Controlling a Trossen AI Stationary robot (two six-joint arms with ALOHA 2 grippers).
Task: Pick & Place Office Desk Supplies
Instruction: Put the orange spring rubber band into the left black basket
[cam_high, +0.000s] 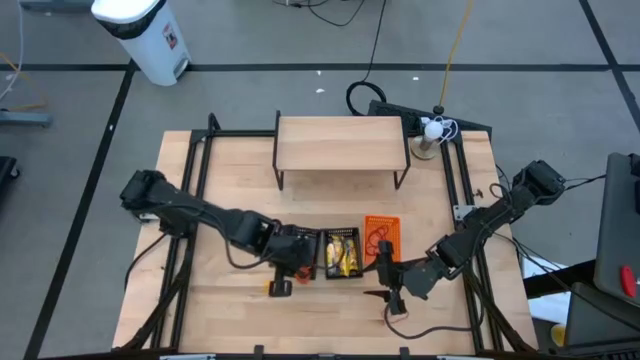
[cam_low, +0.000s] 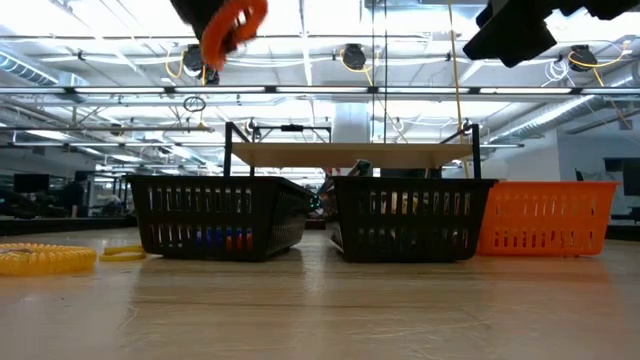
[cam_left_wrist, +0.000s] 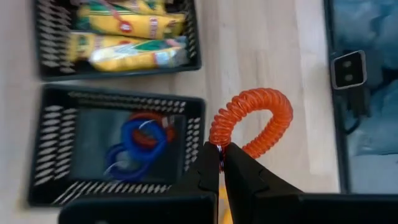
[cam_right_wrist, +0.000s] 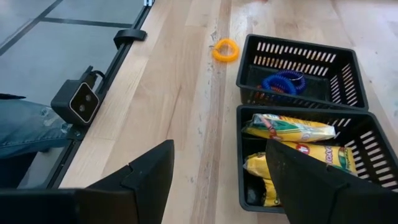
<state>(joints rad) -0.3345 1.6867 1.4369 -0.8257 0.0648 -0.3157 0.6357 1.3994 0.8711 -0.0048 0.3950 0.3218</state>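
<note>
**Now: your left pincer holds an orange coil above the table**

Right now your left gripper (cam_left_wrist: 220, 163) is clamped narrow on an orange coil (cam_left_wrist: 254, 121), pinching one end of the loop so the rest arcs out past the fingertips; in the low view the coil (cam_low: 233, 28) hangs high above the table, lifted clear of the wood; from above, the gripper (cam_high: 283, 270) sits just in front of the left black basket (cam_high: 303, 252), over bare wood rather than over any compartment.

That left basket (cam_left_wrist: 118, 149) already has blue and red coils (cam_left_wrist: 138, 138) lying in it; beside it the middle black basket (cam_high: 342, 252) is packed with yellow packs (cam_left_wrist: 124, 37); the orange basket (cam_high: 381, 237) stands on the far side of the row, touching the middle one, with thin loops inside that are too small to tell apart.

Your right gripper (cam_right_wrist: 217, 180) is spread wide and holds nothing; it hovers in front of the orange basket, aimed across the two black baskets.

A yellow coil (cam_right_wrist: 225, 50) lies on the table near the left basket; in the low view it rests to the left of that basket.
</note>
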